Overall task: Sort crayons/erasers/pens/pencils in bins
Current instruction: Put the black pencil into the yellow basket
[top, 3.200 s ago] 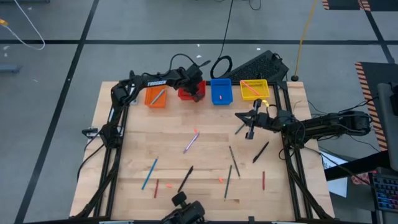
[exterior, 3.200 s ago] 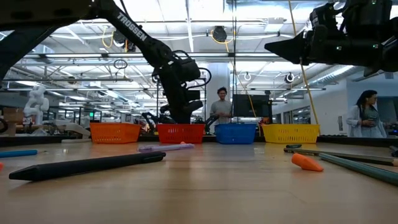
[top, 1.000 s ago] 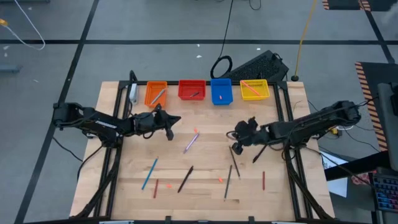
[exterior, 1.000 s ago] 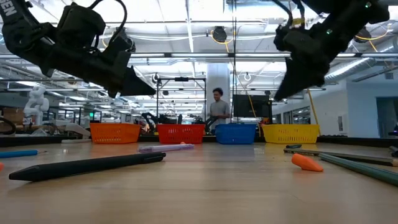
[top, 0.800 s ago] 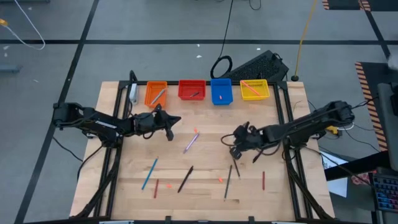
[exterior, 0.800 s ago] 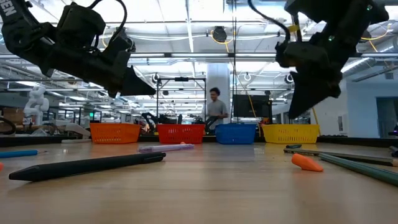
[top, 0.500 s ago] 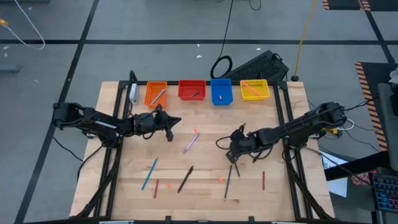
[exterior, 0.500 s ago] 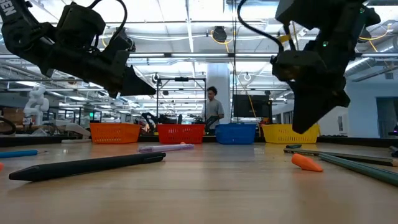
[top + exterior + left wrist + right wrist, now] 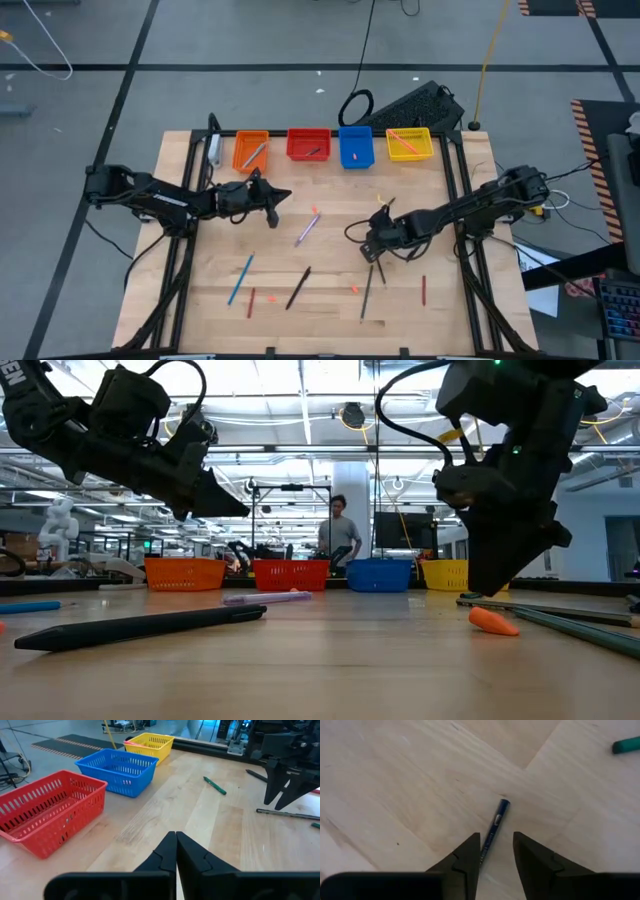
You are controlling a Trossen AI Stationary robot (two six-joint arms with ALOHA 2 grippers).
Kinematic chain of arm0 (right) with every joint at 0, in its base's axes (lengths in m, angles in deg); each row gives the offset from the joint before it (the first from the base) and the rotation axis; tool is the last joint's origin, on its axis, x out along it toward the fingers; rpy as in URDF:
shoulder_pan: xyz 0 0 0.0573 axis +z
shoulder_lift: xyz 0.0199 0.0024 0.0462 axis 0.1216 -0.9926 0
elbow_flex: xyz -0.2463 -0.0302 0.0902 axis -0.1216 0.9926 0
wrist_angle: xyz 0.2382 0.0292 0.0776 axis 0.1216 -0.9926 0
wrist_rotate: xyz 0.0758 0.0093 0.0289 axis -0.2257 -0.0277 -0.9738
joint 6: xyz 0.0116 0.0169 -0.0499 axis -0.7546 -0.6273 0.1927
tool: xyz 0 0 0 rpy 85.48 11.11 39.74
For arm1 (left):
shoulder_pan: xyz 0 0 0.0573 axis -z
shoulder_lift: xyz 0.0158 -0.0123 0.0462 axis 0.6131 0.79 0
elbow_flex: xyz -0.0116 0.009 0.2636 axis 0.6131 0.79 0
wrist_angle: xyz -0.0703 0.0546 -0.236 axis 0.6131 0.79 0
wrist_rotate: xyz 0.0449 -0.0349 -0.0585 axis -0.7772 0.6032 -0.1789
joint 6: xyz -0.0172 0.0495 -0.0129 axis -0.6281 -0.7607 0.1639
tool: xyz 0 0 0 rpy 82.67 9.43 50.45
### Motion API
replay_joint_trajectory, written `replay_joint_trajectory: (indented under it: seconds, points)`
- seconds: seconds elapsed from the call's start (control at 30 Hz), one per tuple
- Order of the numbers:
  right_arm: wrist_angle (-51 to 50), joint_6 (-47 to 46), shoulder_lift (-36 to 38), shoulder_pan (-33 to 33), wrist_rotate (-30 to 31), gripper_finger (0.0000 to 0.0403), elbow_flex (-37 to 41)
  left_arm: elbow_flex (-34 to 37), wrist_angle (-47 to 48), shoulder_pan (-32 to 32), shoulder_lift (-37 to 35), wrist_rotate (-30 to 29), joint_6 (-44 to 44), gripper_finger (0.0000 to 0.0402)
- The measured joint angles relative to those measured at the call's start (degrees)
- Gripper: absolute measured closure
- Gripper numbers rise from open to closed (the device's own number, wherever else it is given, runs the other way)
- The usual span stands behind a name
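- Wooden surface, pale planks, carries everything; largest item in the high view.
- Right arm reaches in over the middle-right of the surface. Right end effector hangs low, fingers parted with a gap, nothing between them. A dark blue pen lies flat on the wood directly under that gap, not touched.
- Left arm lies across the left side. Left end effector is clenched, fingertips pressed together, empty, held above the wood short of the bins.
- Four bins in a row along the far edge: orange bin, red bin, blue bin, yellow bin. Orange holds a light stick, red a dark one, blue a small pale item, yellow a pink stick; kinds cannot be told.
- Loose sticks on the near half: black pen, light blue pen, purple pen near the centre, dark green pencil just below the right end effector.
- Short red crayons: one just beside the light blue pen, another toward the right edge.
- Small orange-red eraser lies just beside the long dark stick in the low view.
- A person stands in the room behind the bins.
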State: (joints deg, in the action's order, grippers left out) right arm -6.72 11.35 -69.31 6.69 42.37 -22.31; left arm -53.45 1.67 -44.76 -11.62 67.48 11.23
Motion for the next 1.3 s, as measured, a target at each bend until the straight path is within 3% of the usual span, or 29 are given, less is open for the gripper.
replay_joint_trajectory:
  seconds: [0.23, 0.5, 0.97, 1.3]
  points:
    - [-0.94, -0.15, -3.76, 0.00, 0.00, 0.0291, -1.36, 0.00, 0.09, 0.02, 0.00, 0.00, 0.12, 0.0397]
    - [-12.48, 1.42, -8.33, -0.31, 0.63, 0.0295, -7.82, 0.00, 0.42, 0.04, 0.00, 0.44, 0.64, 0.0388]
    - [-14.15, 4.33, -8.31, -1.57, 0.34, 0.0367, -7.66, 0.00, 1.79, 0.93, 0.01, 0.55, 1.18, 0.0394]
    - [-11.56, 10.40, -7.57, -2.45, -0.29, 0.0374, -7.44, 0.00, 1.79, 1.25, 0.01, 0.55, 1.06, 0.0387]
